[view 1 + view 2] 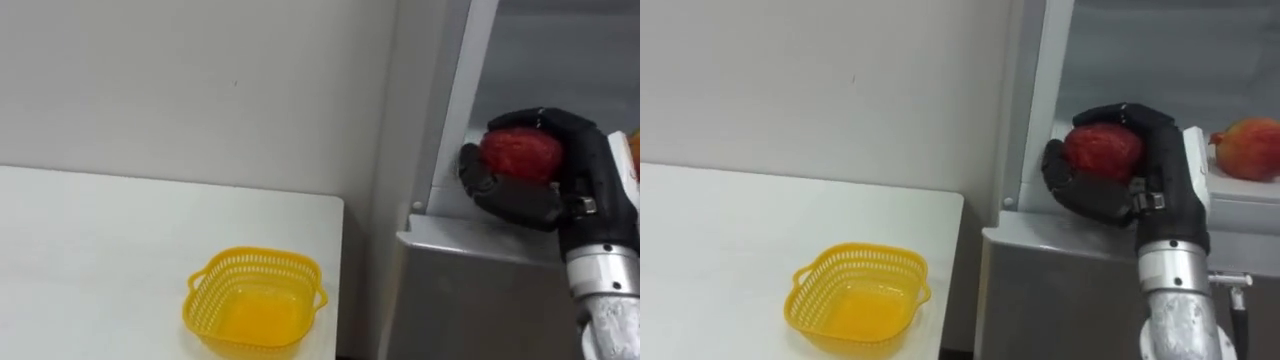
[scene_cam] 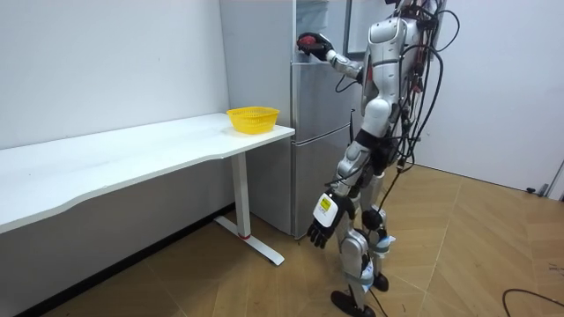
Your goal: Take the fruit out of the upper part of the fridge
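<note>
The red fruit [image 1: 1102, 150] was in the grasp of the right hand [image 1: 1163, 175], whose dark fingers curled over its top and far side while the thumb cupped it from below. It was held just in front of the open upper compartment of the fridge [image 2: 313, 132], above the ledge where the grey lower door began, and it looked clear of the shelf, not resting on it. A second red fruit [image 1: 1248, 148] lay on the shelf behind, just beside the wrist and apart from the hand.

To the robot's left, past the fridge's side wall, stood a white table [image 1: 720, 260] with a yellow basket [image 1: 810, 285] near its fridge-side end; the basket had nothing in it. In the room view the robot stood upright before the fridge with its right arm raised to the compartment. The left hand [image 2: 322, 231] hung low by the thigh, open, with its fingers extended downward.

The step in hand appeared to be the withdrawal itself: fruit gripped and at the threshold of the compartment. The next move would call for drawing the arm back clear of the door frame without loosening the grasp, then swinging left and down toward the basket, probably the drop-off.
</note>
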